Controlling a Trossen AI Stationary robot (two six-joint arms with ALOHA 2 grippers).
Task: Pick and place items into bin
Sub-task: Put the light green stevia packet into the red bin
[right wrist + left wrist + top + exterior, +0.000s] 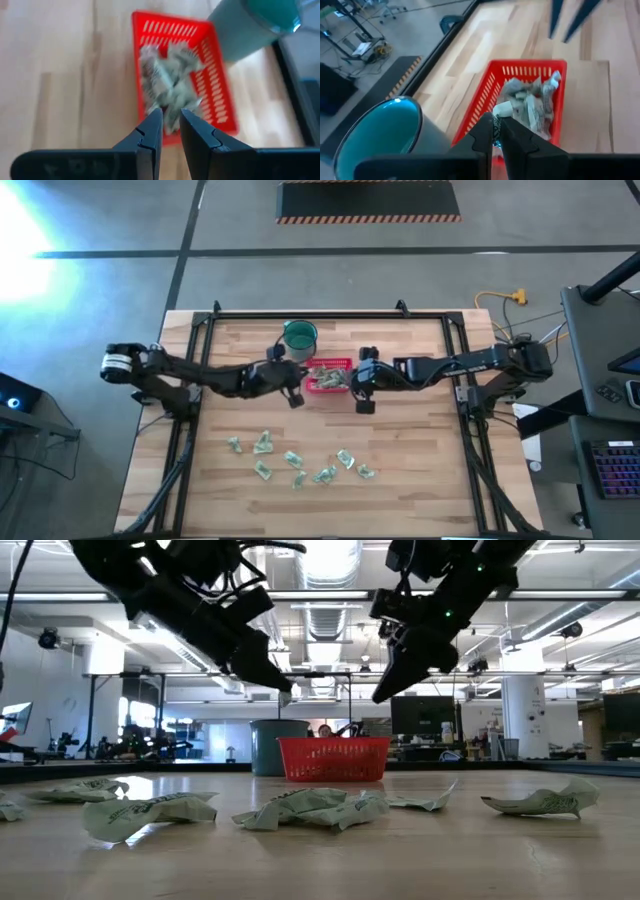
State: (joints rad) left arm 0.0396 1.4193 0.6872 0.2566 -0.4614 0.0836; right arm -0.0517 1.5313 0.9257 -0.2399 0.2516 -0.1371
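The red mesh basket (328, 377) stands on the table near its far edge, with several pale green-and-white wrapped pieces (532, 107) piled inside. More pieces (300, 462) lie loose on the table nearer the front. My left gripper (295, 387) hangs just left of the basket, above its rim, shut on one piece (501, 108). My right gripper (362, 385) hangs at the basket's right side, also raised, its fingers a narrow gap apart (171, 122) with nothing plainly between them. My left gripper pinches a small crinkled wrapped piece (501, 108) between its two fingertips (512, 131). The fingers slant down from the table's left toward the basket. The piece is lifted clear and shows over the basket's left rim (470, 125).
A round dark green cup (299, 335) stands just beyond the basket's far left corner, close to my left gripper. The loose pieces spread across the front middle of the table (300, 808). A black frame (300, 314) runs along the table's edges.
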